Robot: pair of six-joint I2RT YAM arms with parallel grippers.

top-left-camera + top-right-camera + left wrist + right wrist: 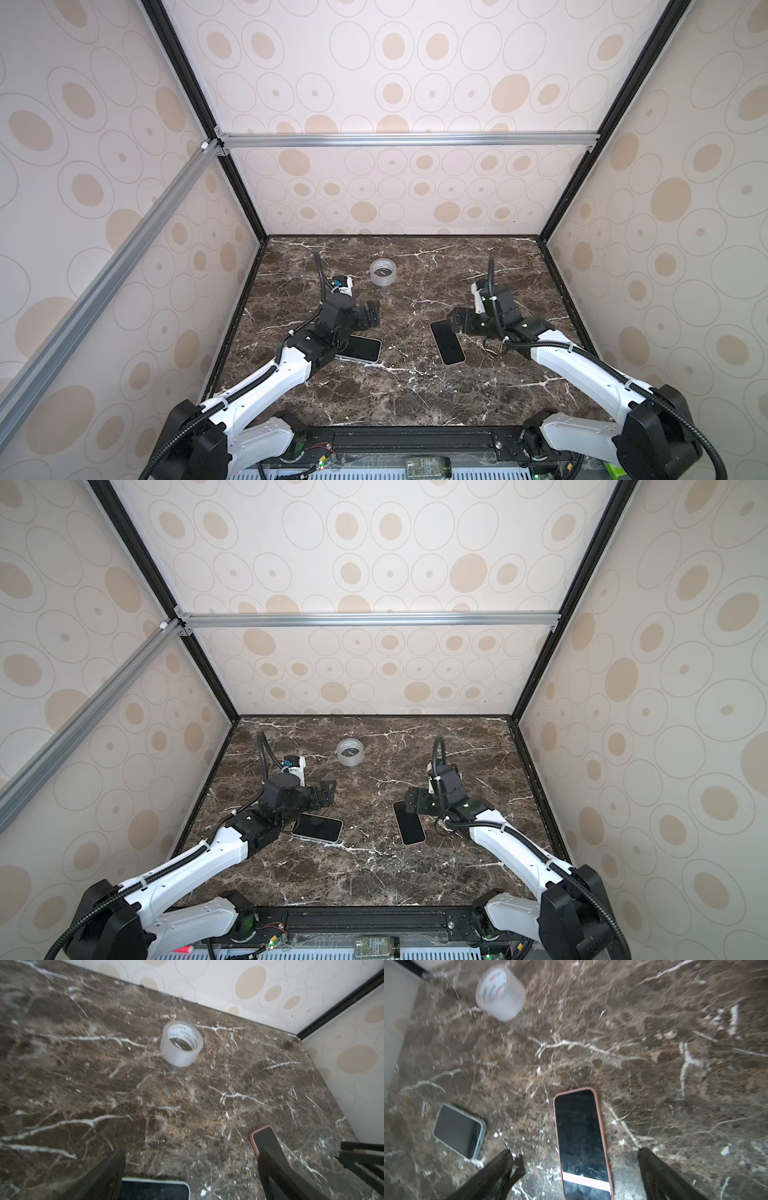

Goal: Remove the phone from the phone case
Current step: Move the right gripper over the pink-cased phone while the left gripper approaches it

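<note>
Item one: phone in a salmon-pink case point(583, 1142), flat and screen up on the marble table point(415, 395), right of centre. One end lies beneath my right gripper point(575, 1152), whose jaws are spread wide with nothing held and straddle the phone's long sides from well above, without touching it. Handling, by my estimate: the phone is rigid, glass-faced, slick and easy to scratch, while the case is a softer, grippier rim that should flex at a corner. Best hold, as I judge it: pinch across the long sides to pin it, then peel the lip away at a corner, since a phone lying flat on stone leaves little for a finger to get under. Item two: phone in a pale grey-green case point(459, 1130), also flat and screen up, left of centre, partly under my left arm. The left gripper point(190, 1155) is spread wide, empty, just beyond it. I cannot tell which phone the task means. Item three: roll of clear tape point(383, 272), standing on end, well behind both. Clearance: open marble between the phones and toward the front. Patterned walls and black frame posts close three sides, and both phones lie well in from every edge.
</note>
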